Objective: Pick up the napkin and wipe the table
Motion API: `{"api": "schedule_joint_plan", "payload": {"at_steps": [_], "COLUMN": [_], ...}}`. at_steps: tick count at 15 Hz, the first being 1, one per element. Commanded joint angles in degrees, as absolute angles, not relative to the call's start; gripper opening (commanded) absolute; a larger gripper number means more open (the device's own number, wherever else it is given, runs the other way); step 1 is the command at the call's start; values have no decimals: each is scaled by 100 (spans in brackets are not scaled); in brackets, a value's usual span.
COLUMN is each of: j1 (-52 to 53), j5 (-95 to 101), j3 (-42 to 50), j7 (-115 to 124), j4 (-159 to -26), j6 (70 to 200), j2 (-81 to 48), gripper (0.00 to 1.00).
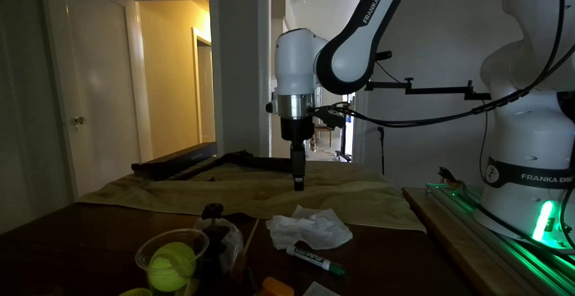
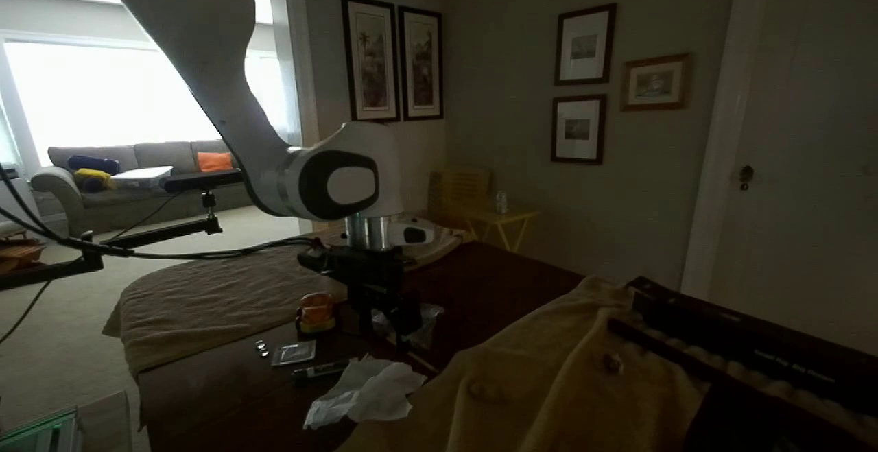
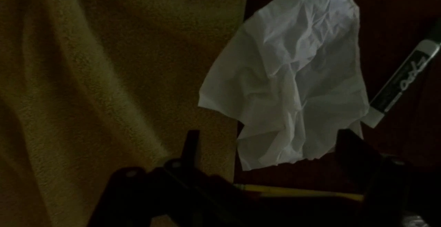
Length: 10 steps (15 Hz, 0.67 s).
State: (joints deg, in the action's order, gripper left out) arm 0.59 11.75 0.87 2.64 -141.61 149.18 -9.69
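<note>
Napkin (image 1: 310,232), white, thin and crumpled, is seen lying on a dark reddish-brown wooden table (image 1: 395,262), one side lapped over the edge of a wrinkled tan terry towel (image 1: 359,197). From left to right in an exterior view, a long black box (image 1: 175,157) is set on the towel's far side; nearer, a yellow-green ball (image 1: 170,267) is held in a clear plastic cup (image 1: 172,231). Next, a thin yellow stick (image 1: 251,236) is seen. Farther right, a black two-fingered gripper (image 1: 298,185) is pointed down above the table, clear of the napkin; in the wrist view its dark fingers (image 3: 191,147) are set wide apart. Lower and slightly right, a green-capped, white-and-black marker (image 1: 313,258) is laid close against the napkin's near edge. At far right, a white robot arm base (image 1: 507,206) is lit green.
</note>
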Motion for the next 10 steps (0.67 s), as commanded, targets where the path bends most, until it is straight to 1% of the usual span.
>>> {"api": "schedule_joint_plan", "payload": {"at_steps": [1,10], "j1": [251,307], "j5": [1272,1372], "j3": [48,127], "j7": [379,-40], "j4": [-14010,-13707], "j6": [14918,14839], "j2": [-1411,-2307], "gripper": [100,100]}}
